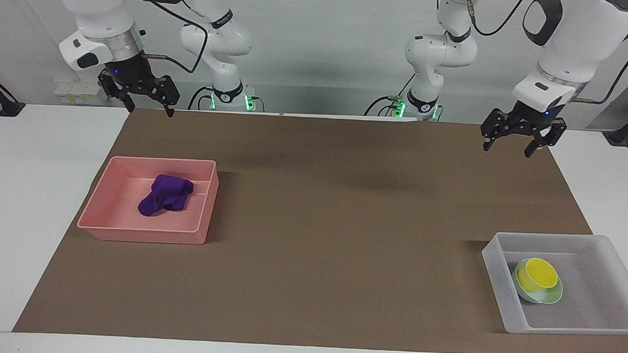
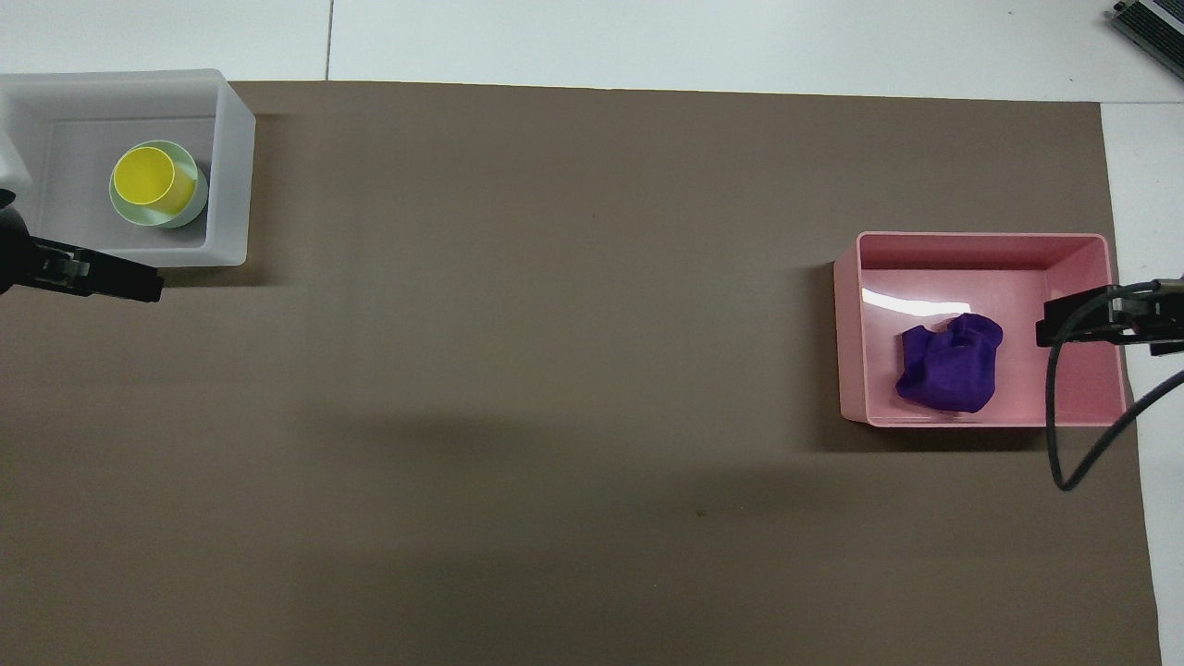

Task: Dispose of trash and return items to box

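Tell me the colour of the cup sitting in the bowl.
Yellow. The cup shows best in the overhead view.

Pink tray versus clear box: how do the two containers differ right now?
The pink tray is opaque and holds the crumpled purple rag; the clear box is translucent and holds the yellow cup nested in the mint bowl. The tray lies toward the right arm's end and nearer the robots, the box toward the left arm's. Both are shallow, rectangular and open-topped.
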